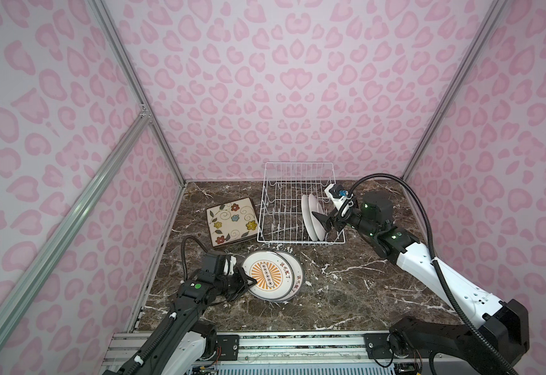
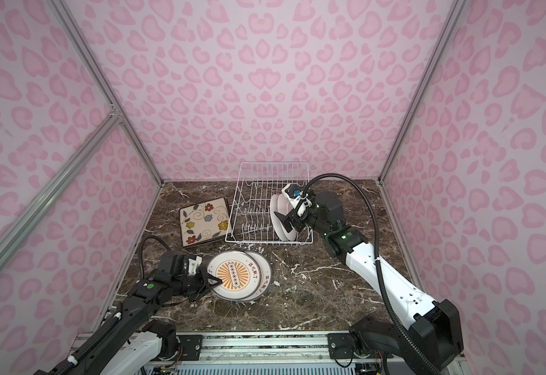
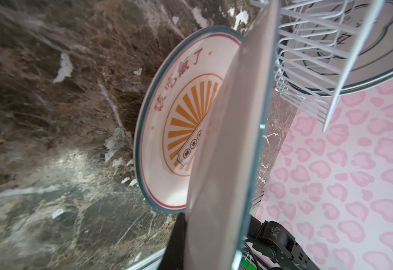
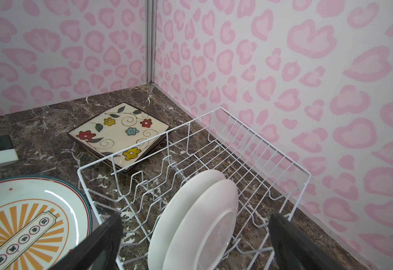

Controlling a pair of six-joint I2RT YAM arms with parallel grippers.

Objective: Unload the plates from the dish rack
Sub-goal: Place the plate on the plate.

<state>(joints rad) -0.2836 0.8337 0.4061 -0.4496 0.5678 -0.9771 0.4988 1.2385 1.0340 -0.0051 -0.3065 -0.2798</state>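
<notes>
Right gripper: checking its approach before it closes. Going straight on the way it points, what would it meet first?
Most likely the nearer white plate, standing on edge in the dish rack: the open right gripper frames it in the wrist view, though depth is unclear.

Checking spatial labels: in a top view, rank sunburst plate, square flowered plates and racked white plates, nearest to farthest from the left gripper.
1. sunburst plate: in the left gripper, front left.
2. square flowered plates: flat, left of the dish rack.
3. white plates: upright in the rack's right end.
</notes>
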